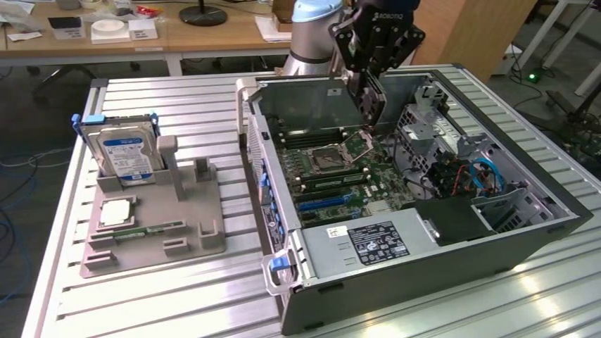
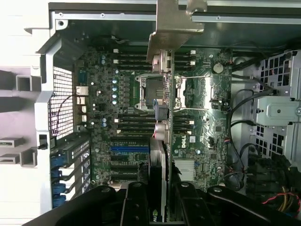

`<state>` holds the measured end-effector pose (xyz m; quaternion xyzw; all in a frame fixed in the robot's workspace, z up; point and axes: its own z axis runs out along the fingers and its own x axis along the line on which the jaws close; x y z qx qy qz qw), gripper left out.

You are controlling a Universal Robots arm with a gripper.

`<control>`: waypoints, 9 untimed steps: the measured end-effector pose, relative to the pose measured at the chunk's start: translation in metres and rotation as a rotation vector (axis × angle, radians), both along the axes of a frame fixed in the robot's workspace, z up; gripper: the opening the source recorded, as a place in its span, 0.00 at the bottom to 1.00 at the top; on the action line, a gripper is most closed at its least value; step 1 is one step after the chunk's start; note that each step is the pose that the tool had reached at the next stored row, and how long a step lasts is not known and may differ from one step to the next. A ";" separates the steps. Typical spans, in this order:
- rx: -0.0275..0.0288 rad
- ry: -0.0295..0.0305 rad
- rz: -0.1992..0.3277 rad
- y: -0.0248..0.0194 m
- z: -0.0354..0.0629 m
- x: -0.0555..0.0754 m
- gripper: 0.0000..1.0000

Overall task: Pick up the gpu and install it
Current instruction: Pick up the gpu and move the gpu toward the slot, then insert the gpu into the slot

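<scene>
The gripper [image 1: 367, 73] had its fingers closed partway down, pinching the gpu [image 1: 367, 104] by its broad faces. So it was carrying the card, not empty. The card hung on edge straight below the tool, long axis running roughly level away from the fingers, inside the open computer case [image 1: 526, 232]. It sat above the motherboard [image 1: 371, 169], about over the CPU socket [image 1: 331, 160]. The blue and black expansion slots [image 1: 324, 201] lay off towards the exterior view's left and nearer the camera, apart from the card.

For writing, I could read "ROBOTIQ" on the gripper body and "DELL" on the board. The sticker on the power supply [image 1: 381, 243] was too small to read. The hard drive [image 1: 127, 151] had a blue label.
</scene>
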<state>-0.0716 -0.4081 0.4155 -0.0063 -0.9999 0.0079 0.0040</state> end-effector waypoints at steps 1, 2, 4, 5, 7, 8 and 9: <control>0.0000 0.0000 0.000 0.0000 0.0000 0.000 0.27; -0.0001 0.0001 0.000 0.0000 0.0000 0.001 0.27; 0.0001 0.0000 0.000 0.0001 0.0000 0.001 0.27; 0.0000 0.0000 0.000 0.0001 0.0000 0.001 0.27; 0.0000 0.0000 0.000 0.0001 0.0000 0.001 0.27; 0.0001 0.0000 0.000 0.0001 0.0000 0.001 0.27; 0.0000 0.0000 0.000 0.0001 0.0000 0.001 0.27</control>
